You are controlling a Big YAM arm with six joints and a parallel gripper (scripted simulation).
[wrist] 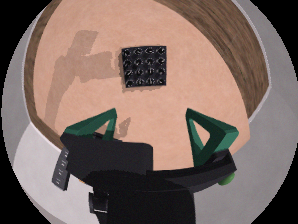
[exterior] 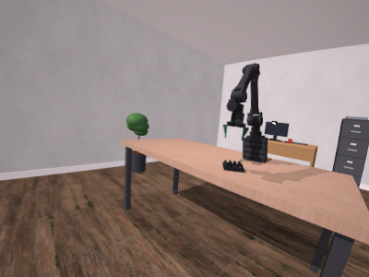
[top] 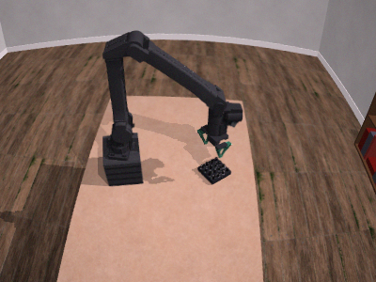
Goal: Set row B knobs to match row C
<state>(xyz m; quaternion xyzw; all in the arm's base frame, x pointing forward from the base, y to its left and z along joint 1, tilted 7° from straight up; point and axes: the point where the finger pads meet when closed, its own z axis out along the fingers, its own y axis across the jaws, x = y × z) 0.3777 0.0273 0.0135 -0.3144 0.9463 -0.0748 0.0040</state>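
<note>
The black knob box stands upright on the table, with its rows of black knobs on top. White lines and marks show on it in the wrist view, but they are too small to read, and I cannot tell the row names or the socket side. My gripper is wide open and empty, with its green fingers well above the box and touching nothing. In the wrist view the box lies beyond the fingertips, between their two lines.
The wooden table bears the box and the arm's base. The arm's shadow falls beside the box. A red-filled shelf stands off the table at the right. A plant and a desk stand farther away.
</note>
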